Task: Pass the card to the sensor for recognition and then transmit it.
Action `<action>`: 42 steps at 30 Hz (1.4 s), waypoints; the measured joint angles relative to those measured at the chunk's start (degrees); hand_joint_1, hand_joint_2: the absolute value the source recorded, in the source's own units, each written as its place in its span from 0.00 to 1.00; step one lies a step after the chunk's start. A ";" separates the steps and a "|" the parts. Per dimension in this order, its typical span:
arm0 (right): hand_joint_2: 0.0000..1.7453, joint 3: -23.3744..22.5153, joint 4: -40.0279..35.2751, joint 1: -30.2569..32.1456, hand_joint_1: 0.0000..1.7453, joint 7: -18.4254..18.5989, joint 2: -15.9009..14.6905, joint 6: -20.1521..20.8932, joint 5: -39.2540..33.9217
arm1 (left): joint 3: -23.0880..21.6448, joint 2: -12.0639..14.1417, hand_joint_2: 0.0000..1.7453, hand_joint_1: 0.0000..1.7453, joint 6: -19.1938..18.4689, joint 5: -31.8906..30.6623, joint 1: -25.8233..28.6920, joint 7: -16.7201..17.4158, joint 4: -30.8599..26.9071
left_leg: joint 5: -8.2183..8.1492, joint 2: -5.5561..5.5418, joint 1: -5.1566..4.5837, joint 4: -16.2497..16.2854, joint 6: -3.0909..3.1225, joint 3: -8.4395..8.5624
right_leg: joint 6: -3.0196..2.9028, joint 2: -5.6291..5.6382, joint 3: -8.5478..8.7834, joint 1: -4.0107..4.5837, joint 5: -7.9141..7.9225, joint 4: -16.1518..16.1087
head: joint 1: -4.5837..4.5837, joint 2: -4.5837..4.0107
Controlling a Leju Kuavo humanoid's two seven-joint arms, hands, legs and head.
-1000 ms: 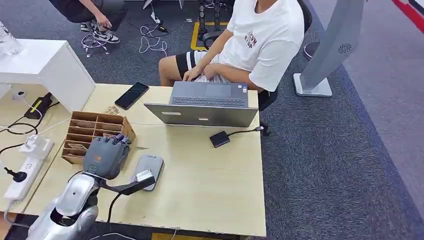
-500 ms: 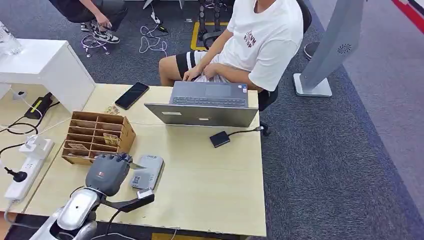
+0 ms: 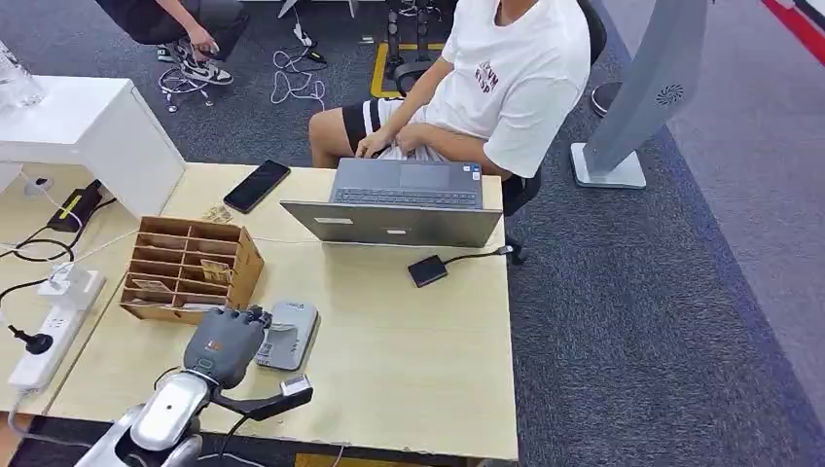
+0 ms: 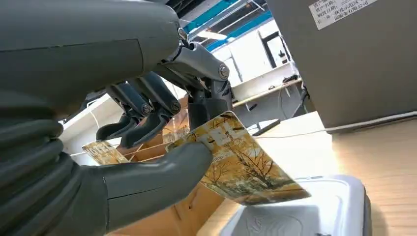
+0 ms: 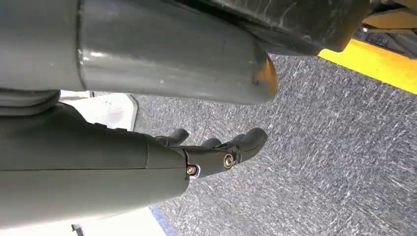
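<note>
While the left hand (image 3: 226, 342) pinches one card (image 4: 236, 162) over one sensor (image 3: 289, 336) — right hand (image 5: 216, 152) empty, fingers apart.

No lettering can be read with certainty. The person's white T-shirt (image 3: 516, 73) bears a dark red print, too small to read; a white label on the laptop's lid (image 4: 339, 6) is blurred.

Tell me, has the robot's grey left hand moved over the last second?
Yes. The left hand has drawn back from the brown cardboard organiser box toward the robot and slid right, bringing its yellow picture card over the flat grey sensor pad.
</note>
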 joint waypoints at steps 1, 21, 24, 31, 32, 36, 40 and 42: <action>0.00 0.00 0.00 0.00 0.00 0.00 0.00 0.07 0.02 | -0.22 -0.13 1.00 1.00 -0.02 -0.02 -0.08 0.00 0.27 | 0.00 0.00 0.00 0.00 0.00 0.00 | 0.00 0.00 0.00 0.00 0.00 0.00 | 0.00 0.00; 0.00 0.11 0.00 -0.09 0.00 -1.71 0.04 1.53 1.16 | 3.50 -2.51 1.00 1.00 20.44 0.94 -10.30 -1.57 -2.77 | 0.09 -0.09 0.01 0.01 -0.01 -0.01 | -0.07 -0.09 0.01 0.01 0.06 0.02 | 0.02 0.00; 0.00 0.35 0.00 -0.11 0.00 -2.01 0.02 1.66 1.18 | 6.19 -2.36 1.00 1.00 20.81 1.03 -14.91 -2.45 -2.66 | 0.13 -0.07 0.02 0.01 -0.06 0.00 | -0.11 -0.08 0.01 0.02 0.10 0.03 | -0.02 0.00; 0.00 0.98 0.00 -0.46 0.00 -2.21 -0.11 2.45 1.95 | 9.44 -0.11 1.00 1.00 18.99 0.02 -28.24 -1.99 5.51 | 0.21 -0.03 0.05 0.01 -0.11 0.00 | -0.13 -0.03 -0.01 0.08 0.18 0.04 | 0.00 -0.02; 0.00 1.01 0.00 -0.46 0.00 -2.21 -0.11 2.45 1.95 | 9.59 0.09 1.00 1.00 18.82 0.04 -29.61 -2.01 6.68 | 0.21 -0.03 0.05 0.01 -0.11 0.00 | -0.13 -0.03 -0.01 0.08 0.18 0.05 | 0.00 0.00; 0.00 1.01 0.00 -0.62 0.00 -2.21 -0.13 2.71 1.84 | 9.64 0.63 1.00 1.00 18.03 -0.61 -33.18 -1.62 10.80 | 0.22 -0.03 0.05 0.01 -0.09 -0.03 | -0.13 -0.02 -0.04 0.08 0.18 0.04 | 0.00 0.00; 0.00 1.03 0.00 -0.71 0.00 -1.95 -0.20 2.93 1.84 | 9.64 0.96 1.00 1.00 18.49 -0.13 -37.10 -1.29 16.77 | 0.22 -0.03 0.04 0.01 -0.09 -0.04 | -0.13 -0.03 -0.04 0.07 0.18 0.04 | 0.00 0.00; 0.00 1.03 0.00 -0.70 0.00 -1.86 -0.22 3.08 1.84 | 9.64 0.96 1.00 1.00 18.88 0.09 -38.25 -1.29 19.03 | 0.22 -0.03 0.04 0.01 -0.09 -0.05 | -0.13 -0.03 -0.04 0.08 0.18 0.04 | 0.02 0.00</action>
